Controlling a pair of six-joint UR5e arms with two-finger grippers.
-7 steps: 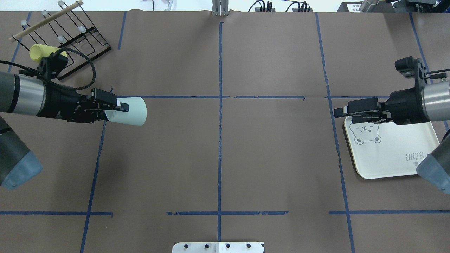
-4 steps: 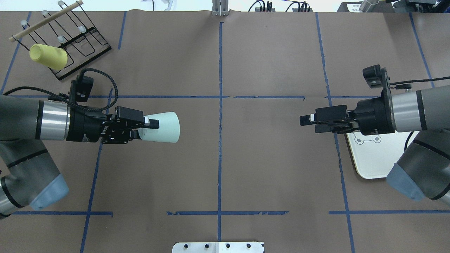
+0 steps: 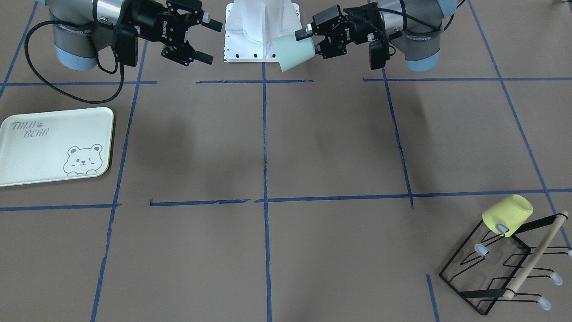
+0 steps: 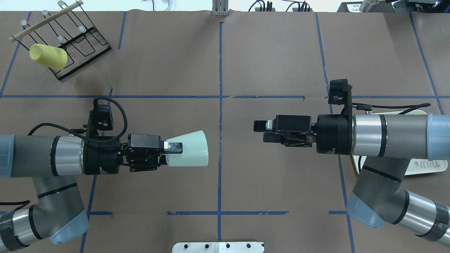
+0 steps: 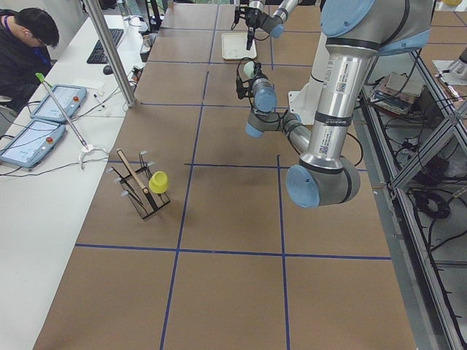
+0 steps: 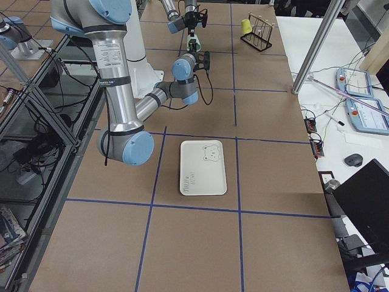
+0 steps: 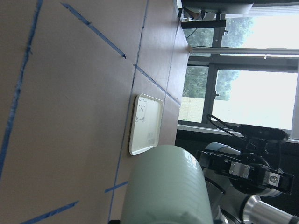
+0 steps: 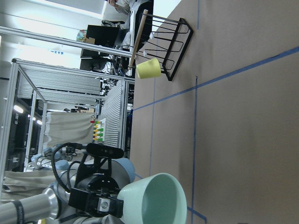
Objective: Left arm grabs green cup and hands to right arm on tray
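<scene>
My left gripper (image 4: pixel 172 153) is shut on the narrow bottom end of the green cup (image 4: pixel 188 148) and holds it sideways above the table, left of the centre line. The cup's open mouth points at my right gripper (image 4: pixel 262 131), which is open and empty, level with it and a short gap away. In the front view the cup (image 3: pixel 292 52) sits between the left gripper (image 3: pixel 309 42) and the right gripper (image 3: pixel 211 41). The right wrist view looks into the cup's mouth (image 8: pixel 156 200). The tray (image 3: pixel 44 156) lies empty on the table; overhead it (image 4: pixel 422 167) is mostly under my right arm.
A yellow cup (image 4: pixel 48 56) hangs on a black wire rack (image 4: pixel 82 37) at the far left corner. Blue tape lines cross the brown table. The white robot base plate (image 4: pixel 218 247) is at the near edge. A person sits at a side desk (image 5: pixel 29 44).
Both arms have moved toward the table's centre. The left gripper carried the green cup to the right and nearer; the right gripper moved left, off the tray, and stays open.
</scene>
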